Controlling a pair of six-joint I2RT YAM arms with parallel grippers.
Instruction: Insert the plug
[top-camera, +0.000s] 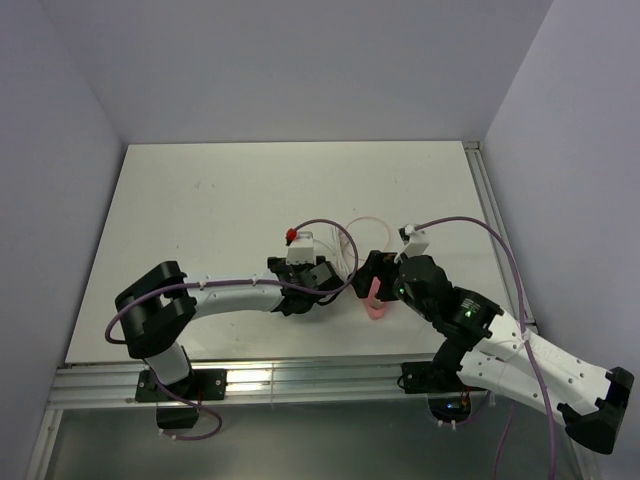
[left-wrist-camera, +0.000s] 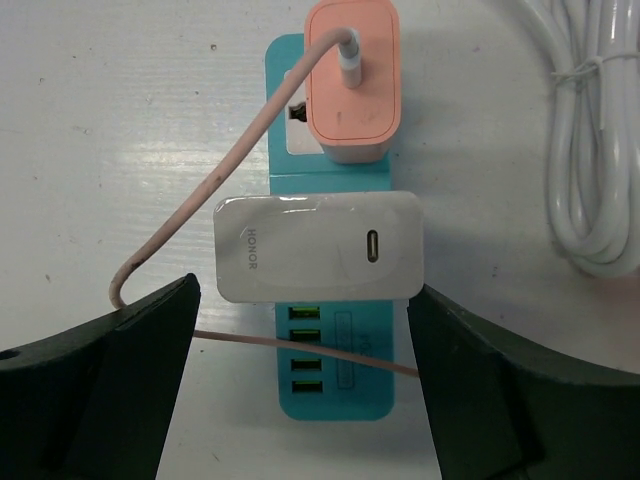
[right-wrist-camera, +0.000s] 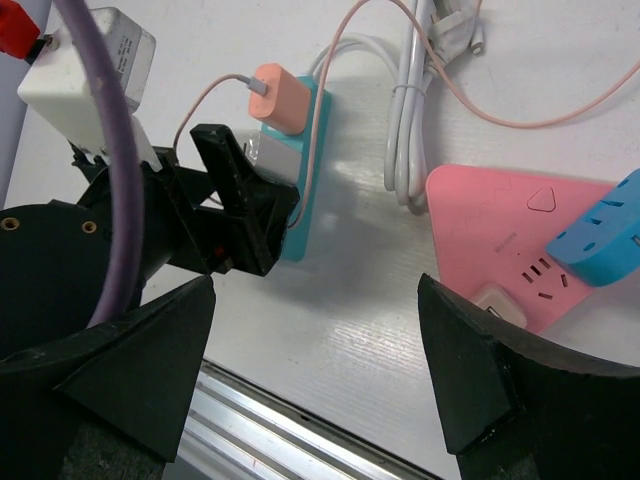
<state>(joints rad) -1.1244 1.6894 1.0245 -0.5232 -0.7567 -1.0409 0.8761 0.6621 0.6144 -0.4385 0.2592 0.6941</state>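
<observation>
Left wrist view. The left tool (left-wrist-camera: 302, 292) is nearest the lens. Its two black fingers (left-wrist-camera: 110, 380) are spread wide, one on each side of the plug (left-wrist-camera: 318, 247), and nothing is clamped. A sliver of tabletop (left-wrist-camera: 120, 120) shows between the left finger and the plug's side. The right fingertip sits at the plug's lower corner; contact not resolvable.

Plug: white, glossy, a rounded rectangular block. It sits crosswise on the teal strip (left-wrist-camera: 355, 398) and overhangs it on both sides. Grey "HONOR" lettering runs along its left end. One small oval port sits in a faint oval panel toward its right end. Seating depth cannot be read from above.

Teal strip: long and narrow, with four green USB ports (left-wrist-camera: 305, 350) in a column just nearer than the plug. Past the plug on the same strip is a salmon charger (left-wrist-camera: 352, 85). A thin pink lead (left-wrist-camera: 178, 222) leaves its top, loops out left, then crosses the USB ports. At far right is a tied bundle of white cable (left-wrist-camera: 590, 170).

Right wrist view. The right tool (right-wrist-camera: 315, 300) has its fingers wide apart, with only bare tabletop between them. Beyond, to the right, is a pink strip (right-wrist-camera: 490, 215), triangular, with a blue adapter (right-wrist-camera: 600, 230) at its right corner. Beyond, to the left, the left tool stands over the teal strip.

Top view. Both tools are close together mid-tabletop, toward the near edge.
</observation>
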